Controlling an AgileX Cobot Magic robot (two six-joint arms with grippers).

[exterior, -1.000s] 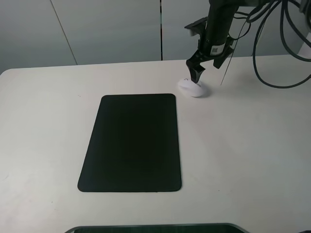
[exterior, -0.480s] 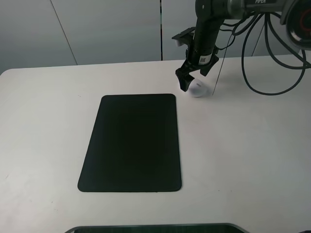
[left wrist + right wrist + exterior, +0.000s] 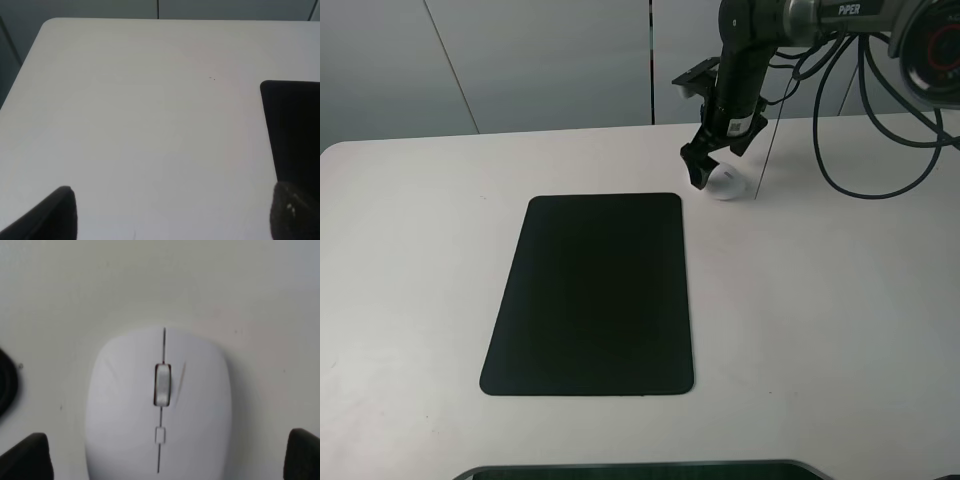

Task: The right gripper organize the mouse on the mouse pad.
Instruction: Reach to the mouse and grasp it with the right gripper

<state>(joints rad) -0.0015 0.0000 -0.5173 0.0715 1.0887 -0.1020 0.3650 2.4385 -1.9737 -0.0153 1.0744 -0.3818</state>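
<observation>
The white mouse (image 3: 727, 184) lies on the table just beyond the far right corner of the black mouse pad (image 3: 590, 290). My right gripper (image 3: 699, 177) is down at the mouse, on the side nearest the pad. In the right wrist view the mouse (image 3: 159, 405) lies between the gripper's (image 3: 165, 460) two black fingertips (image 3: 25, 456), which stand wide apart and clear of its sides. The gripper is open. My left gripper (image 3: 170, 217) is open and empty above bare table, with the pad's edge (image 3: 295, 130) beside it.
The white table (image 3: 820, 320) spreads around the pad. Black cables (image 3: 865, 150) hang from the right arm over the far right of the table. A dark panel edge (image 3: 640, 470) runs along the near side.
My right gripper has swung left and lower, from above the mouse to its pad-side edge. In the last half second it has hardly moved. The mouse stays in place.
</observation>
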